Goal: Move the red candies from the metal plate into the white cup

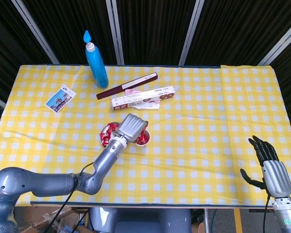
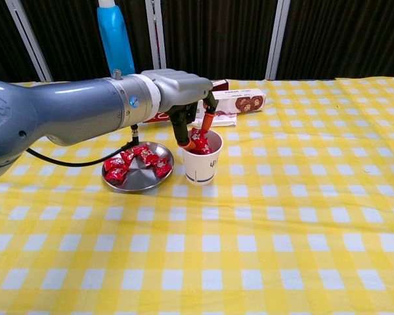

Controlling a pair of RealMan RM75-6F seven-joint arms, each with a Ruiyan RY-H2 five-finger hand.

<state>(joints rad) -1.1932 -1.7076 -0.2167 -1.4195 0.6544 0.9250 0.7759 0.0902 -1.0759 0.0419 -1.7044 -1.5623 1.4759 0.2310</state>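
The metal plate [image 2: 128,185] [image 1: 105,130] holds several red candies [image 2: 134,161] [image 1: 108,134]. Right beside it stands the white cup [image 2: 200,167] [image 1: 144,141] with red candies [image 2: 198,139] heaped at its mouth. My left hand [image 2: 177,92] [image 1: 132,127] hovers over the cup, hiding part of it in the head view. Its orange fingertips [image 2: 209,120] are spread over the rim, one low at the cup's left edge, with nothing visibly pinched. My right hand [image 1: 269,167] hovers over the table's front right corner, fingers apart and empty.
A blue spray bottle [image 1: 96,60] [image 2: 117,46] stands at the back left. A long cookie box [image 1: 143,97] [image 2: 240,102] and a dark red box [image 1: 127,86] lie behind the cup. A picture card [image 1: 60,98] lies at the far left.
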